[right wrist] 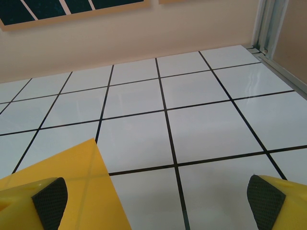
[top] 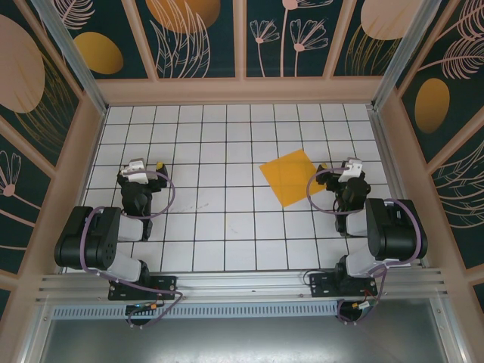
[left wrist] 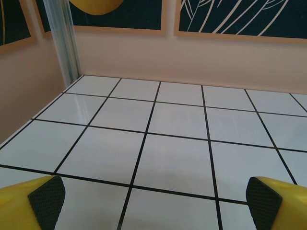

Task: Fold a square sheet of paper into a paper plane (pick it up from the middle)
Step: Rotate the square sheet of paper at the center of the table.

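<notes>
The square sheet of paper (top: 290,177) lies flat and unfolded on the white grid table, turned like a diamond, right of centre. My right gripper (top: 352,169) stands just to its right, open and holding nothing. In the right wrist view a corner of the sheet (right wrist: 81,187) reaches in at the lower left, beside the left pad (right wrist: 49,201); the gripper (right wrist: 156,203) has bare tile between its jaws. My left gripper (top: 138,168) rests far to the left, open and empty. In its wrist view the gripper (left wrist: 156,201) hovers over plain tiles. No paper plane is in view.
The table (top: 227,136) is a white grid with black lines, walled by beige panels (top: 238,91) at the back and both sides. Metal corner posts (left wrist: 62,43) stand at the rear corners. An aluminium rail (top: 242,287) runs along the near edge by both arm bases.
</notes>
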Tool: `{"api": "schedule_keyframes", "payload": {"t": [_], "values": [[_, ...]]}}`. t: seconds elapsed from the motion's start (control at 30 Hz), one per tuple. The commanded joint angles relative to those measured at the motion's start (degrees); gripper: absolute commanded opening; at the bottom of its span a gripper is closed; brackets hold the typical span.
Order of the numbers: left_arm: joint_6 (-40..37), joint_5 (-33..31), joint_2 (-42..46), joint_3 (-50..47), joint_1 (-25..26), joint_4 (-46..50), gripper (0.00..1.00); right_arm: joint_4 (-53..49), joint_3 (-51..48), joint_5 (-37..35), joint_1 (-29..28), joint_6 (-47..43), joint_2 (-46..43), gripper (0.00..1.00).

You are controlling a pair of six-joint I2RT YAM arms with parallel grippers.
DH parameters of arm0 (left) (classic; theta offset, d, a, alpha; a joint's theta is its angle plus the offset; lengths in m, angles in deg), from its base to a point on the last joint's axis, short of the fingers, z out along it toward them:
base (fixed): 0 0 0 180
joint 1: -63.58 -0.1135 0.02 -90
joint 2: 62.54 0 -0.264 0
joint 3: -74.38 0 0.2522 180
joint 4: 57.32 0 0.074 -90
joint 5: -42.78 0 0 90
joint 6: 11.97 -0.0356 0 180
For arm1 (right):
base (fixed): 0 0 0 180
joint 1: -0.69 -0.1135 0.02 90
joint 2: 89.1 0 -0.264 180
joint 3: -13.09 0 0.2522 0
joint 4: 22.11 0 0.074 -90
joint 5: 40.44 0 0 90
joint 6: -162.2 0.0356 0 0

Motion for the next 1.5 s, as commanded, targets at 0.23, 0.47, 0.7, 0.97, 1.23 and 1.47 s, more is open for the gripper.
{"api": "schedule_keyframes", "payload": {"t": [0.23, 0.47, 0.7, 0.97, 1.23, 1.47], "values": [[-0.7, -0.3, -0.8, 1.4, -0.4, -1.7, 0.99, -0.1, 1.6, 1.5, -0.1, -1.6, -1.9, 0.99], [-0.7, -0.8, 1.9, -0.7, -0.5, -3.4, 0.99, -36.4, 15.3, 0.8, -0.8, 6.6, -11.9, 0.99], [7.8, -2.5, 22.7, 0.7, -0.5, 15.8, 0.99, -60.2, 32.2, 18.5, 0.2, 15.5, -7.8, 0.99], [33.9, -3.5, 33.6, 12.4, -0.5, 47.6, 0.99, -69.6, 40.3, 29.6, -1.1, 17.8, 1.9, 0.88], [43.6, 7.1, 36.1, 7.7, -0.5, 49.1, 0.99, -74.5, 44.0, 25.8, -6.1, 18.8, 11.2, 0.76], [41.7, 14.2, 42.4, 2.5, -0.5, 49.4, 0.99, -72.6, 40.0, 17.7, -11.4, 25.8, 12.7, 0.76]]}}
